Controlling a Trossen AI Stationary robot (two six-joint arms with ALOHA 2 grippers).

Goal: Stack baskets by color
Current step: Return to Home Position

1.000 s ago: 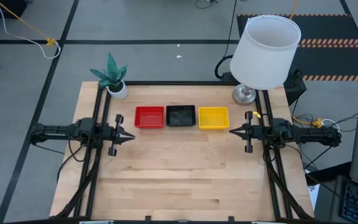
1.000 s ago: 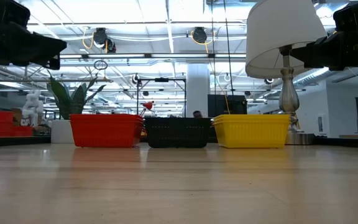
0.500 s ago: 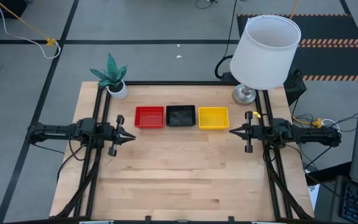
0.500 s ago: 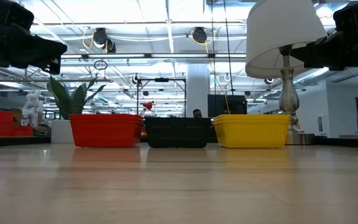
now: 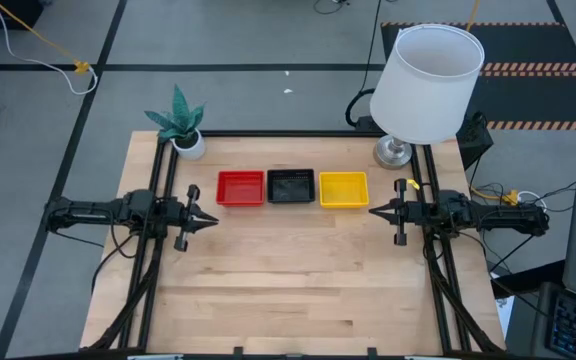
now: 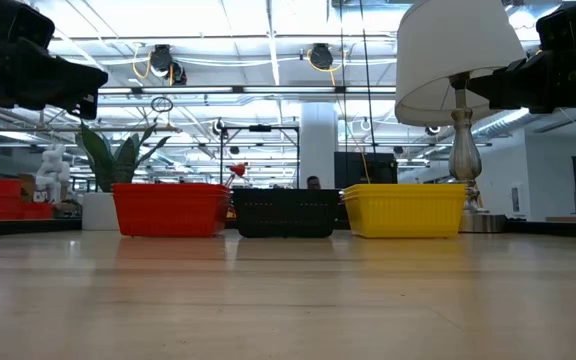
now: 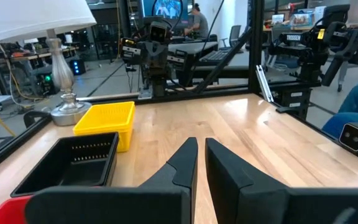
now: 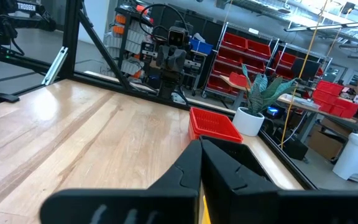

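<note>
Surface: pale wood surface (image 5: 298, 280), white lamp (image 5: 425, 85) at a far corner.
Baskets: three single-colour piles in one row, side by side; yellow pile (image 5: 343, 189) nearest the lamp, black pile (image 5: 291, 186) next, red pile (image 5: 240, 188) farthest.
Contents: baskets per pile cannot be told.
Left tool (image 5: 211, 219): fingers closed on nothing, raised, far from the lamp, apart from the red pile.
Right tool (image 5: 373, 210): closed likewise, near the lamp, apart from the yellow pile.

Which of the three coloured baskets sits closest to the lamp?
The yellow basket, at the lamp end of the row; the black basket sits mid-row, the red basket by the plant.
</note>
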